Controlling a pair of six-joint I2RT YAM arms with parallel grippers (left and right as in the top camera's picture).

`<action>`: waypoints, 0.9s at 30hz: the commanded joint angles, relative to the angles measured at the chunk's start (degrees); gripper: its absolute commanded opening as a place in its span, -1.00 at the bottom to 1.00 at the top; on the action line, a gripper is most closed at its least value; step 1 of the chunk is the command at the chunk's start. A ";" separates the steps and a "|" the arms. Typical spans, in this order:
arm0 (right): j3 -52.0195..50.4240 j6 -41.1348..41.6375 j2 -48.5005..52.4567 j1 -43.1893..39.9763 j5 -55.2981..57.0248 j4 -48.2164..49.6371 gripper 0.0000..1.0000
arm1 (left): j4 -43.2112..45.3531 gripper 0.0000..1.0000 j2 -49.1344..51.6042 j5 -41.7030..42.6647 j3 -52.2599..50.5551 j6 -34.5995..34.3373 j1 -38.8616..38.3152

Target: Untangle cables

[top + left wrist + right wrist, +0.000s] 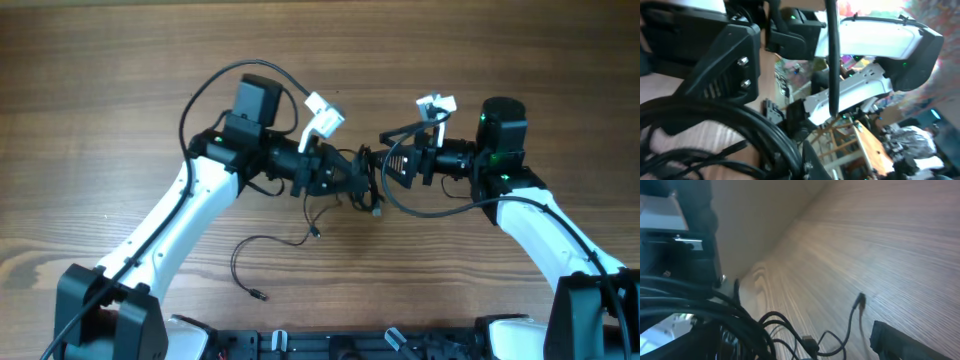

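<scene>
The cables (372, 190) hang knotted between the clenched left tool (348, 178) and the released right tool (392, 165); next, probably, the right must grasp a loose strand.

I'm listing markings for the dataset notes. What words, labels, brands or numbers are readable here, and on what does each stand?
No text can be read in any view.
White tag on the left arm: too small to tell if anything is printed.
White tag on the right arm: the same.
Coloured clutter in the left wrist view: blurred, unreadable.
On the cables and table: no markings seen.
</scene>
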 commanded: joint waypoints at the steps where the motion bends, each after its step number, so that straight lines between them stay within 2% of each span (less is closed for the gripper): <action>1: 0.04 -5.84 0.63 0.68 -4.55 1.07 0.82 | 0.50 -0.91 -1.01 2.16 0.33 -3.19 -2.03; 7: 0.04 -10.32 0.63 0.68 -14.34 1.46 0.89 | 1.49 -0.87 -1.01 1.70 0.33 -4.72 -1.66; 10: 0.04 -10.29 0.63 0.90 -14.29 3.28 0.89 | 1.66 -0.87 -1.01 1.79 0.33 -7.17 -1.03; 12: 0.04 -10.21 0.63 3.45 -10.34 5.84 0.83 | 3.82 -0.86 -1.01 5.60 0.33 -7.17 -1.14; 15: 0.04 -10.08 0.63 5.33 -6.01 6.49 0.70 | 4.02 -0.86 -1.01 6.10 0.33 -7.39 -1.14; 16: 0.04 -9.99 0.63 5.44 -6.05 7.45 0.61 | 4.04 -0.85 -1.01 6.08 0.33 -7.39 -1.14; 17: 0.04 -10.03 0.63 5.44 -6.01 7.89 0.39 | 4.07 -0.81 -1.01 6.08 0.33 -7.37 -1.14; 20: 0.04 -7.08 0.63 5.09 -1.55 8.15 -0.73 | 4.07 -0.61 -1.01 5.60 0.33 -7.37 -1.07; 21: 0.04 -2.54 0.63 4.55 1.99 8.07 -0.91 | 4.02 -0.57 -1.01 4.48 0.33 -7.39 -1.01; 22: 0.04 2.23 0.63 3.67 4.44 7.98 -0.91 | 4.02 -0.52 -1.01 3.91 0.33 -7.37 -0.90; 24: 0.04 10.58 0.63 -0.11 4.68 7.96 -0.91 | 4.00 -0.23 -1.01 0.61 0.33 -7.41 -0.70; 25: 0.04 14.75 0.63 -2.03 4.70 7.72 -0.91 | 4.02 0.09 -1.01 -1.44 0.33 -8.52 -0.70; 26: 0.04 18.88 0.63 -4.28 4.74 7.61 -0.91 | 4.04 0.99 -1.01 -5.90 0.33 -11.80 -0.70; 27: 0.04 22.05 0.63 -5.49 5.18 7.50 -0.91 | 4.04 1.00 -1.01 -9.51 0.33 -14.38 -0.70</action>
